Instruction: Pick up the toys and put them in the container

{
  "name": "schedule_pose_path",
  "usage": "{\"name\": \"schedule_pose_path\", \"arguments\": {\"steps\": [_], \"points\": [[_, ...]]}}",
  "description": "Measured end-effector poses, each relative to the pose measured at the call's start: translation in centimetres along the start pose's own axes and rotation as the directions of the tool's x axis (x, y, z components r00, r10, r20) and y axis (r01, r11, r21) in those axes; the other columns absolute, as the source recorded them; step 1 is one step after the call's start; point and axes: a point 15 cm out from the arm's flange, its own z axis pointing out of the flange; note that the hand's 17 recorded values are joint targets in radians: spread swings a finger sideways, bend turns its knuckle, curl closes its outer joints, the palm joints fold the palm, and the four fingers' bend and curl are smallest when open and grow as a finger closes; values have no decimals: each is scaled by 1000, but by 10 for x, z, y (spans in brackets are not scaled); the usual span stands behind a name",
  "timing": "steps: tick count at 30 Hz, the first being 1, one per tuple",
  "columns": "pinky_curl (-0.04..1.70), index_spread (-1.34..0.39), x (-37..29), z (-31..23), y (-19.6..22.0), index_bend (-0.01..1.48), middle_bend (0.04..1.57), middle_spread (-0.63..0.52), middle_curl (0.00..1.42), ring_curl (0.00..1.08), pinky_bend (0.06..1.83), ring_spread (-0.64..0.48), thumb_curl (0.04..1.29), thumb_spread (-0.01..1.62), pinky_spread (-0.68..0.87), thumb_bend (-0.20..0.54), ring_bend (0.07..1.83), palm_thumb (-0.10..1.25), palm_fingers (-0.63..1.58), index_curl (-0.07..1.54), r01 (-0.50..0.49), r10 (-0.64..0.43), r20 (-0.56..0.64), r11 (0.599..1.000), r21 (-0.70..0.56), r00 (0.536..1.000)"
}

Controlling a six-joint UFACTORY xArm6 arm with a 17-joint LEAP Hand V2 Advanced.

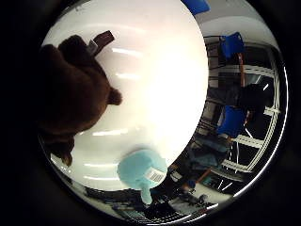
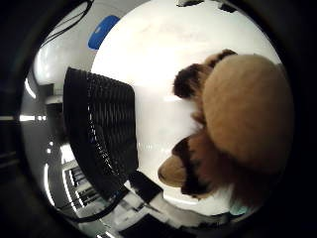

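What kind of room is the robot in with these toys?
Probably an office or lab room. A white table holds the brown plush toy, the light blue plush toy and a black mesh container, with blue chairs beyond it.

text: nothing is reading legibly | blue plush toy (image 1: 140, 170): white tag (image 1: 155, 175) is showing barcode-like lines only, too small

An office or lab room is suggested: glossy white table (image 1: 155, 70), blue chairs (image 1: 233, 44), glass-panelled partitions (image 1: 263, 136).
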Motion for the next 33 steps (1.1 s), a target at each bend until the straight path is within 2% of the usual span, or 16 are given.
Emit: {"name": "schedule_pose_path", "arguments": {"steps": [2, 5, 6, 8, 9, 11, 14, 16, 18, 20, 26, 33], "points": [[249, -365, 1, -4, 4, 149, 305, -97, 347, 293, 500, 16, 299, 885, 404, -31, 539, 269, 425, 264, 6, -6, -4, 1000, -5, 1000], [224, -379, 8, -6, 11, 147, 450, -187, 393, 344, 505, -143, 301, 876, 240, -32, 782, 281, 723, 250, -6, 6, -3, 1000, -7, 1000], [227, -371, 8, -6, 14, 127, 530, -216, 426, 382, 578, -201, 302, 879, 117, -30, 910, 286, 904, 237, -7, 7, 1, 1000, -14, 1000], [259, -363, 7, -4, 24, 143, 639, -238, 480, 425, 723, -244, 303, 891, -106, -29, 983, 299, 1081, 231, -4, 5, 19, 999, -44, 1000], [286, -360, 6, -4, 30, 175, 724, -233, 521, 457, 805, -251, 301, 896, -272, -29, 1045, 306, 1205, 248, -2, 4, 30, 998, -60, 1000], [331, -357, 9, -3, 36, 307, 860, -209, 575, 473, 917, -249, 301, 904, -394, -28, 1072, 315, 1389, 315, -2, 5, 43, 998, -67, 999], [420, -324, 6, 2, 43, 568, 995, -174, 628, 519, 1097, -230, 309, 945, -378, -6, 1173, 402, 1362, 451, -3, 8, 63, 997, -79, 998], [492, -293, 4, 0, 49, 791, 1115, -152, 673, 561, 1224, -221, 340, 1036, -321, 71, 1248, 630, 1306, 564, -11, 16, 76, 997, -74, 997], [538, -266, 2, -2, 51, 912, 1193, -135, 699, 591, 1292, -213, 375, 1074, -284, 125, 1298, 799, 1249, 629, -23, 29, 97, 998, -62, 995], [588, -240, -1, -6, 51, 990, 1259, -123, 716, 622, 1344, -208, 414, 1079, -246, 130, 1353, 896, 1203, 677, -40, 44, 122, 998, -40, 992], [695, -208, -1, -37, 64, 1074, 1340, -108, 721, 660, 1369, -187, 502, 1076, -192, 85, 1426, 1015, 1146, 729, -83, 83, 167, 997, -7, 983], [800, -201, -12, -105, 80, 1084, 1373, -102, 706, 667, 1326, -180, 580, 1062, -169, 5, 1445, 1054, 1134, 747, -115, 100, 189, 991, 67, 977]]}}
